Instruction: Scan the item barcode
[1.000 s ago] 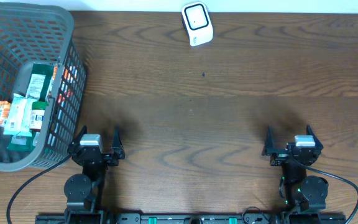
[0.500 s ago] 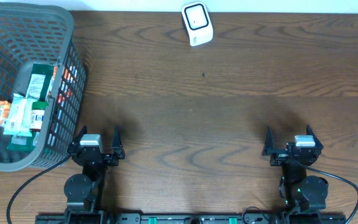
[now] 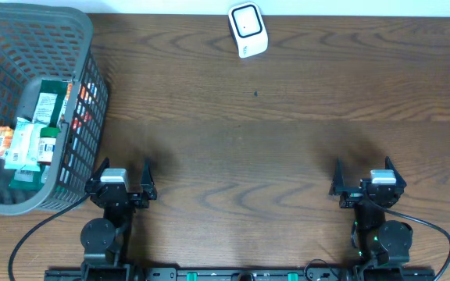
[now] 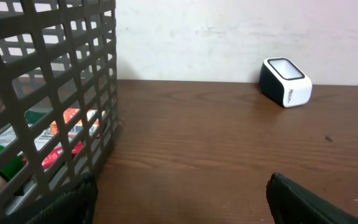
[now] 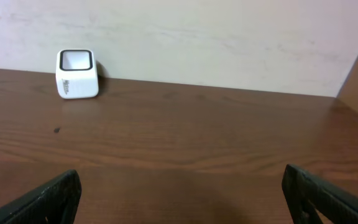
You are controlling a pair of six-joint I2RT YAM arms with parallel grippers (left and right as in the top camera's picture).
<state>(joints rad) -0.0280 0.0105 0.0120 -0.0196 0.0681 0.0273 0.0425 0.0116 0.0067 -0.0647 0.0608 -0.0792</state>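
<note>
I count one wooden bench (image 3: pixel 287 117); one grey mesh basket (image 3: pixel 92 117) standing on it; one white scanner (image 3: pixel 248 30); two claws, namely the left claw (image 3: pixel 123 168) and the right claw (image 3: pixel 363 168); one heap of small packets (image 3: pixel 33 133) in the basket, at least four, packed too tightly for a sure number; one dark speck (image 3: pixel 256 94).

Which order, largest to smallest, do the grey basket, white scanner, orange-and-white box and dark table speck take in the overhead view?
1. Grey basket
2. White scanner
3. Orange-and-white box, inside the basket
4. Dark speck on the table
</note>
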